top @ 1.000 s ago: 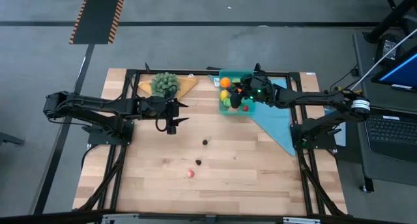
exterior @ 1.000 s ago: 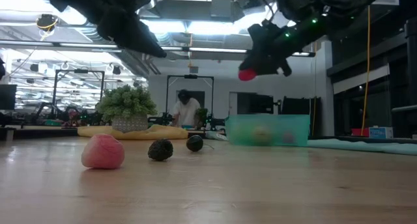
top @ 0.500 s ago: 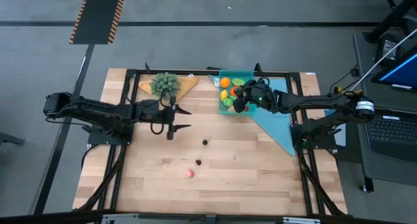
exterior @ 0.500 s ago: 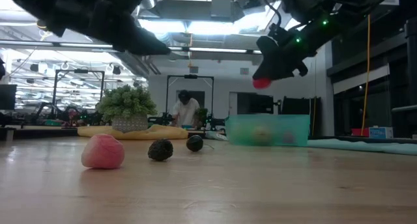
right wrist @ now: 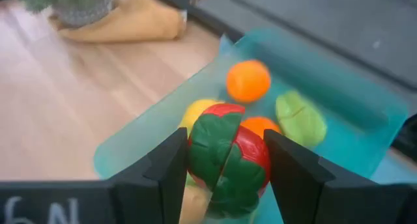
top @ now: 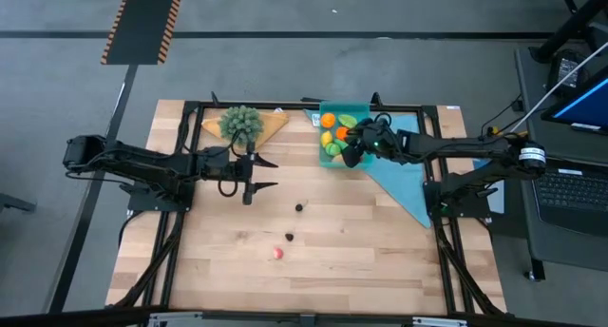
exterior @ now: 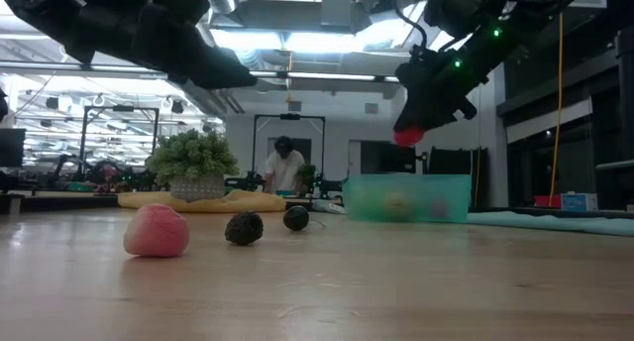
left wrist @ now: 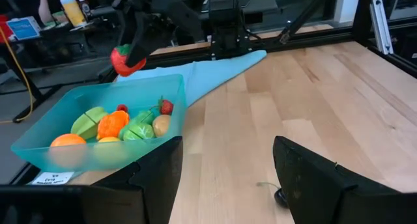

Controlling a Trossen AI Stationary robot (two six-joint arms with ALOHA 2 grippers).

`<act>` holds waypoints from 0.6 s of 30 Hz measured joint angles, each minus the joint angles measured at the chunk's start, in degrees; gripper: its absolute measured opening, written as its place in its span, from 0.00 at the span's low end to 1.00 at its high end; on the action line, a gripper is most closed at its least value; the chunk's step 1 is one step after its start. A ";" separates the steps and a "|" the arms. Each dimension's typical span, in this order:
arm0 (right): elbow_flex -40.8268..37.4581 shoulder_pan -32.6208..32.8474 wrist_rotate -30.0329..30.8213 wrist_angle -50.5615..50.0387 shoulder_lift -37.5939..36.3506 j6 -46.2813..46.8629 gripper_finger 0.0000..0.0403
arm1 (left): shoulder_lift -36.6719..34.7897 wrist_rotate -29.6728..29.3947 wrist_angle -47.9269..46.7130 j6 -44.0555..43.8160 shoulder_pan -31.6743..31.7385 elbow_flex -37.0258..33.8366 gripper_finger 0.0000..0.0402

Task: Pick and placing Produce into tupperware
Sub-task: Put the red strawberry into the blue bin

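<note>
We see R gripper (right wrist: 225, 162) clamped on red-green toy strawberry (right wrist: 228, 160) above teal tupperware (top: 334, 161) w/ produce; L gripper (top: 249, 173) open, empty, mid-table.

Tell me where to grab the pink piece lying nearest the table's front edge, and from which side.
Grip the pink piece across its rounded middle, coming straight down from above. It sits low on the bare table, apart from the two dark pieces, so the fingers have room either side. The open left gripper looks the freer one; the right gripper holds a red-and-green piece over the tupperware.
</note>
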 joint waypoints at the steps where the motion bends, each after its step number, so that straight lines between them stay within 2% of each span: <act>1: 1.08 -0.16 -1.20 -2.35 0.00 0.94 0.44 | 0.00 0.00 0.00 0.00 0.00 0.00 0.57; 8: 9.95 -1.69 -4.37 -19.36 0.56 4.02 0.44 | 0.00 0.00 0.00 0.17 0.00 0.00 0.57; 13: 15.73 -3.94 -11.95 -26.00 3.34 5.06 0.44 | 0.00 0.00 0.10 0.21 0.01 0.00 0.57; 18: 21.32 -6.04 -13.09 -33.01 7.42 2.63 0.44 | 0.00 0.00 0.11 0.22 0.02 0.00 0.57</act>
